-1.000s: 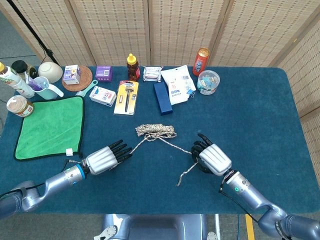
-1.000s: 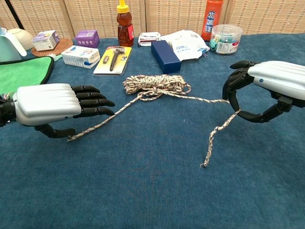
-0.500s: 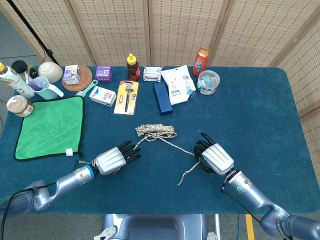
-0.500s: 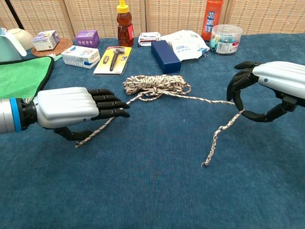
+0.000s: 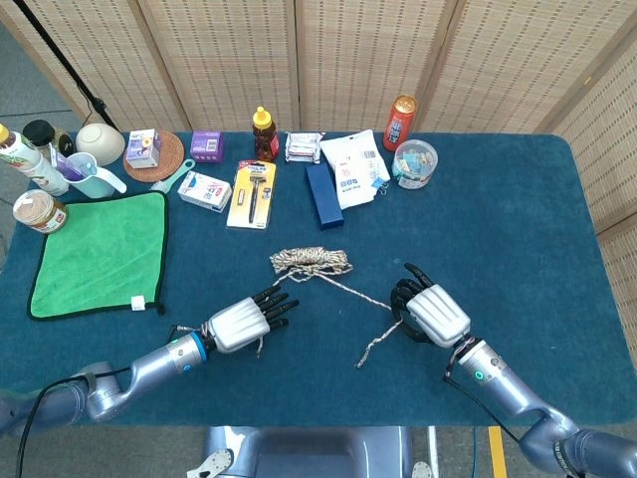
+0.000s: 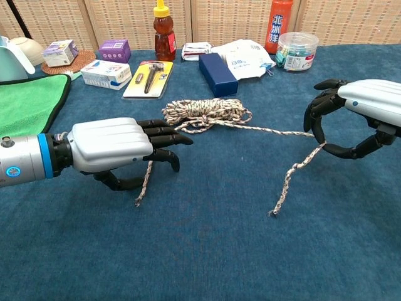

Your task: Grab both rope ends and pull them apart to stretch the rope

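The left hand hovers over the left tail of the speckled white-and-brown braided rope, fingers parted, not yet pinching it. The limp, light rope lies coiled mid-counter, its tails trailing toward 7 and 4 o'clock. At 3 o'clock, the right hand curls loosely around the right tail; whether it truly grips, I cannot tell. Best grasped near each end.
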### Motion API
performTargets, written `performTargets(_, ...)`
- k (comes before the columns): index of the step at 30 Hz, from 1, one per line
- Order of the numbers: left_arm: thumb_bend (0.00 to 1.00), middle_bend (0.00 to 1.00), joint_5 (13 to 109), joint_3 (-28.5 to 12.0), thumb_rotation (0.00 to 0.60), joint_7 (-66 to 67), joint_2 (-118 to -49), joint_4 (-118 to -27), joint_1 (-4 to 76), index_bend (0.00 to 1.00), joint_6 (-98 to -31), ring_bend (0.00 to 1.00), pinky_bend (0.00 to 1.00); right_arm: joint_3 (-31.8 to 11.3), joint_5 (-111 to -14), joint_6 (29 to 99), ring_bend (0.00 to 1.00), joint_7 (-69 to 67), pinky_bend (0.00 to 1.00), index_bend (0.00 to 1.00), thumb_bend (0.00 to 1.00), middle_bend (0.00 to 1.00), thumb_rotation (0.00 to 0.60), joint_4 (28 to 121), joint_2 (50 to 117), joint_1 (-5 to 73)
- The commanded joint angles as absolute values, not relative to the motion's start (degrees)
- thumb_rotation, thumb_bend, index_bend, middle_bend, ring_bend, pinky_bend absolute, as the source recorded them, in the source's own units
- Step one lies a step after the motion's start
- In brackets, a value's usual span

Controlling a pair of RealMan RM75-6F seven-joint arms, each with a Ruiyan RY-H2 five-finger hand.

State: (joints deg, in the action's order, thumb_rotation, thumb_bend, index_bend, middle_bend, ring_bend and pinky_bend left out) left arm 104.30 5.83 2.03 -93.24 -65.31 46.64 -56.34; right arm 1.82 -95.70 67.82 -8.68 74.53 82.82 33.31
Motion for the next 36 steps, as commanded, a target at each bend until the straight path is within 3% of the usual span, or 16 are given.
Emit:
performTargets(1, 0.43, 0.00, 103.78, 5.94, 0.600, 1.61, -93.21, -64.98, 46.58, 0.36, -56.51, 0.00, 0.00, 1.79, -95.69, 67.75, 0.25, -8.69, 0.00, 0.68, 0.43, 0.37, 0.600, 74.54, 82.84, 33.31)
performTargets(12, 0.43, 0.00, 103.28, 6.53, 0.600, 0.82, -93.63, -64.23, 46.46, 0.46, -57.80, 0.00, 0.00, 1.76, -95.67, 67.29, 0.26, -8.80, 0.00, 0.69, 0.43, 0.38, 0.600, 74.31, 83.09, 33.33)
performTargets(27, 0.43, 0.00, 103.44, 7.16, 0.600, 0.37, -94.23, -63.02, 45.62, 0.49, -60.75, 0.00, 0.00, 1.71, -95.66, 67.08, 0.27, -8.69, 0.00, 0.69, 0.43, 0.38, 0.600, 74.29, 83.23, 33.27)
performTargets(31, 0.43, 0.00, 103.17, 7.14, 0.600, 0.48, -94.62, -62.29, 45.23, 0.46, -61.34, 0.00, 0.00, 1.71, -95.63, 67.04, 0.27, -8.70, 0.00, 0.69, 0.43, 0.38, 0.600, 74.20, 83.25, 33.22)
performTargets(36, 0.43, 0.00, 102.98, 7.10, 0.600, 0.27, -95.03, -61.56, 44.83, 0.35, -62.12, 0.00, 0.00, 1.71, -95.56, 66.94, 0.27, -8.78, 0.00, 0.69, 0.43, 0.38, 0.600, 74.09, 83.26, 33.19)
